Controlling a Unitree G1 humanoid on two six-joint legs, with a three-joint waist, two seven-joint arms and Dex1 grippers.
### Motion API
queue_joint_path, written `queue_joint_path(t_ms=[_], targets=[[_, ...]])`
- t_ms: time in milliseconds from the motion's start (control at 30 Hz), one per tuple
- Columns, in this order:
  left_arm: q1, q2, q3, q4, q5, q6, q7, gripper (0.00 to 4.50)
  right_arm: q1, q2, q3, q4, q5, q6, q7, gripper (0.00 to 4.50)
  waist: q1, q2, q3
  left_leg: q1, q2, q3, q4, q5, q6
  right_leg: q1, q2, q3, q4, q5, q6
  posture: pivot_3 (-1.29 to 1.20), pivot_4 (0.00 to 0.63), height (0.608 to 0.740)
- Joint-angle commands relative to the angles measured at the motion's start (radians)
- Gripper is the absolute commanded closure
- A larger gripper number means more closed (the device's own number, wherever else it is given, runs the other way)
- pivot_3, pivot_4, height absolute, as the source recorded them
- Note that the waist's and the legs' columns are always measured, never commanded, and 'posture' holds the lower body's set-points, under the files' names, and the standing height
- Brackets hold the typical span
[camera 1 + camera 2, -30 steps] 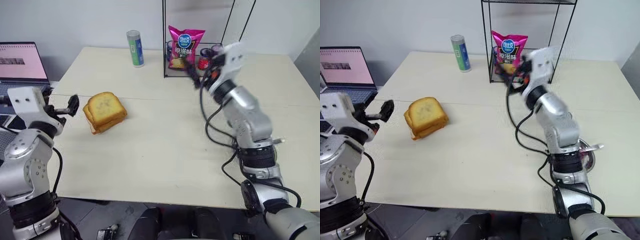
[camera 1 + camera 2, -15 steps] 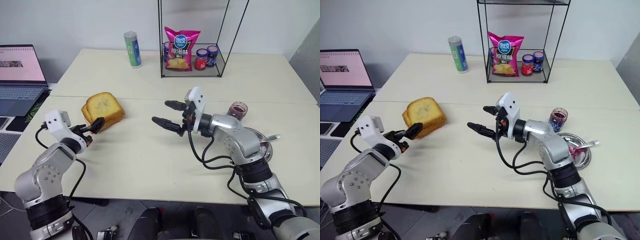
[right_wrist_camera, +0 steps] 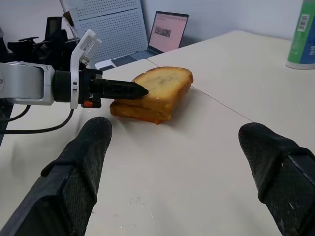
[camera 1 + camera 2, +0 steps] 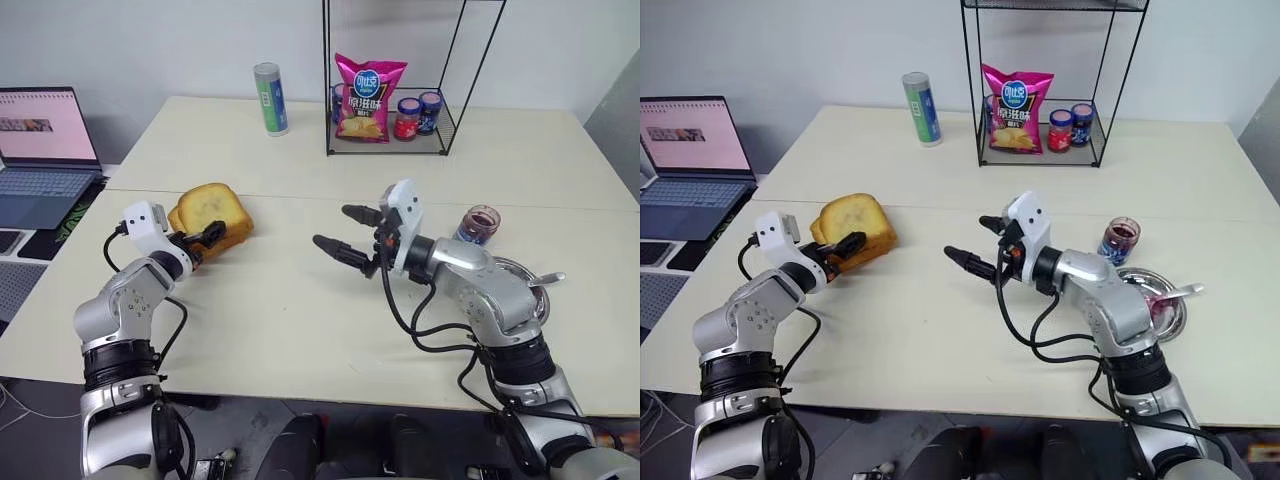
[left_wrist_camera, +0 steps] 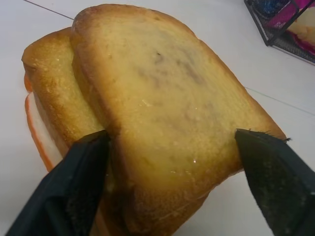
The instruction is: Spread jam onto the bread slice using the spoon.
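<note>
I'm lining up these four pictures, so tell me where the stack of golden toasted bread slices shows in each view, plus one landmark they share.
Left eye view: stack of golden toasted bread slices, left of centre on the cream table.
Right eye view: left of centre.
Left wrist view: close up, between the left gripper fingers.
Right wrist view: centre, upper half.
Shared landmark: the left gripper's black fingers at the stack.

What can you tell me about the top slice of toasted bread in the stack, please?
The top square toasted bread slice has a golden-yellow face with a faint darker patch and an orange-brown crust. It lies flat but shifted askew on the other toasted slices, on the left part of the beige table. The left gripper has its two black fingers on either side of the slice's near edge, not yet visibly squeezing it.
</note>
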Motion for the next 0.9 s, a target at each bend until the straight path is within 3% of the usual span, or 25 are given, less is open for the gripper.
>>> queue_joint_path(t_ms=[33,567,700,900], targets=[[-0.020,0.004,-0.024,0.006,0.005,-0.009,-0.031,1.39,-0.007,0.003,-0.032,-0.050,0.012,0.000,-0.014,0.00,0.001,0.000,0.000,0.000,0.000,0.000,0.000,0.000,0.000,0.000,0.000,0.000,0.000,0.000,0.000,0.00,0.150,0.740],[-0.012,0.009,0.025,-0.037,-0.013,0.003,0.015,4.18,-0.021,0.019,-0.043,-0.015,0.006,-0.017,-0.014,0.00,0.000,0.000,0.000,0.000,0.000,0.000,0.001,0.000,0.000,0.000,0.000,0.000,0.000,0.001,0.000,0.00,0.150,0.740],[-0.048,0.022,0.061,-0.083,-0.037,0.013,0.052,4.44,-0.021,0.014,-0.054,-0.007,0.006,-0.026,-0.011,0.00,-0.002,0.000,0.000,0.000,0.000,0.000,0.001,0.000,0.000,0.000,0.000,0.000,0.000,0.001,0.000,0.00,0.150,0.740],[-0.079,0.048,0.051,-0.236,-0.126,0.103,0.009,4.44,-0.012,-0.004,-0.098,-0.037,0.039,-0.006,-0.005,0.00,-0.003,-0.001,0.000,-0.001,0.000,0.001,0.001,0.001,-0.001,-0.001,0.000,0.001,-0.001,0.001,-0.001,0.00,0.150,0.740]])
